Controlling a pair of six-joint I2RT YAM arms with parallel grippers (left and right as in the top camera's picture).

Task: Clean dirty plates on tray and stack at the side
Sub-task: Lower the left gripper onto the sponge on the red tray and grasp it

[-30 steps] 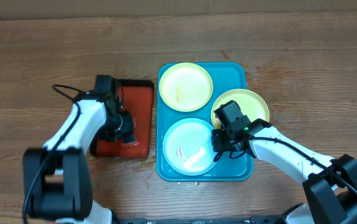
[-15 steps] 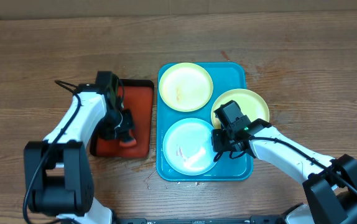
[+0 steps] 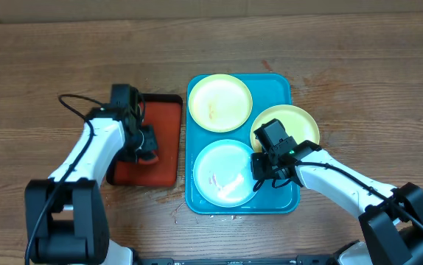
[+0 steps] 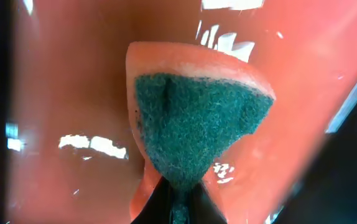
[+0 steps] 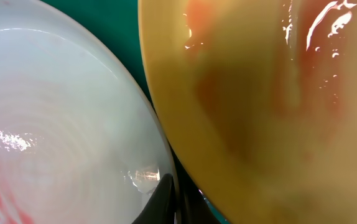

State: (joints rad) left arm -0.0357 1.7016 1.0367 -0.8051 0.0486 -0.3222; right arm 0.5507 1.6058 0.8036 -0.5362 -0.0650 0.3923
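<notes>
The turquoise tray holds a pale yellow-green plate at the back and a pale blue-white plate with red smears at the front. A second yellow-green plate lies tilted over the tray's right rim. My right gripper is shut on the blue-white plate's right rim, right beside the smeared yellow plate; its fingers show at the bottom edge of the right wrist view. My left gripper is shut on an orange sponge with a green scrub face, close over the red tray.
A smaller red tray with a black rim lies left of the turquoise tray; it fills the left wrist view. Bare wood tabletop lies to the right, at the back and at the far left. Small crumbs lie near the turquoise tray's front edge.
My left gripper has shifted a little toward the back over the red tray with the sponge in it. The right arm and the plates have not moved.
</notes>
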